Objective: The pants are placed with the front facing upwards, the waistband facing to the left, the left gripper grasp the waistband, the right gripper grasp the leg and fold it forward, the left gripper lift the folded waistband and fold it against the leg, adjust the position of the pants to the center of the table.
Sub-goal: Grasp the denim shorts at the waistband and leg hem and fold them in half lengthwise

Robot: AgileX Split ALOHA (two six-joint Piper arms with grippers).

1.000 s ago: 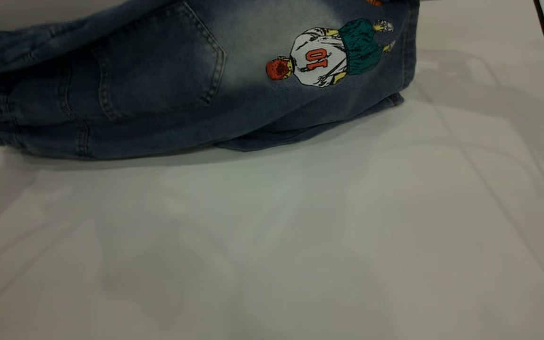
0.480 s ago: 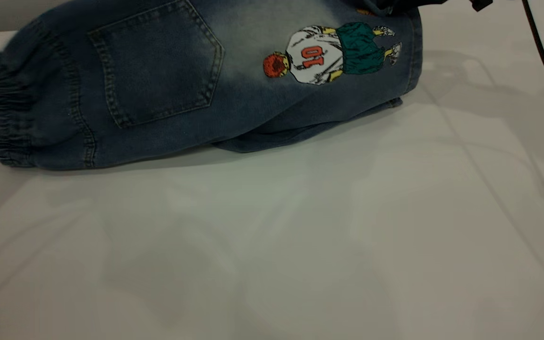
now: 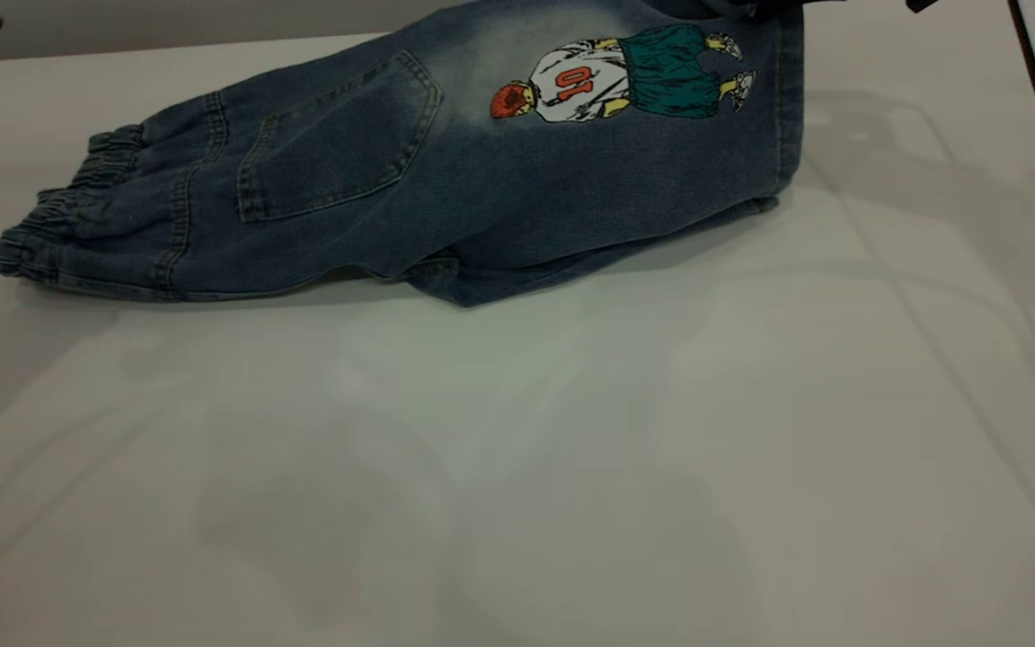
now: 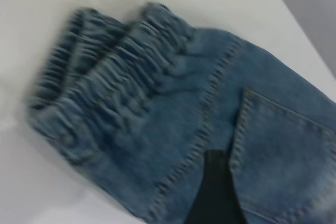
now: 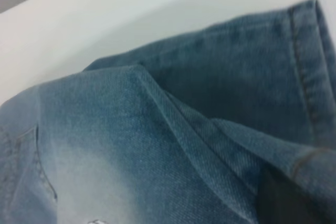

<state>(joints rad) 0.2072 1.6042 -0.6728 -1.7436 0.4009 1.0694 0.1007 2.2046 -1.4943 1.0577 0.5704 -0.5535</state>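
I see the pants (image 3: 482, 180) lying folded on the table (image 3: 571, 449), long axis running across the exterior view, with the gathered waistband (image 3: 68, 225) pointing to that view's left and the leg hem toward the right. A back pocket (image 3: 338, 148) and the basketball-player print (image 3: 616, 81) face up; the print lies on its side, head toward the waistband.

From my left wrist camera, one dark finger of the left gripper (image 4: 215, 192) shows over the denim beside the pocket seam, the ruched waistband (image 4: 110, 87) lying beyond its tip. I cannot tell how its fingers stand. In my right wrist camera a dark part of the right gripper (image 5: 283, 200) sits tucked under a fold of leg cloth; whether it pinches the cloth I cannot tell.
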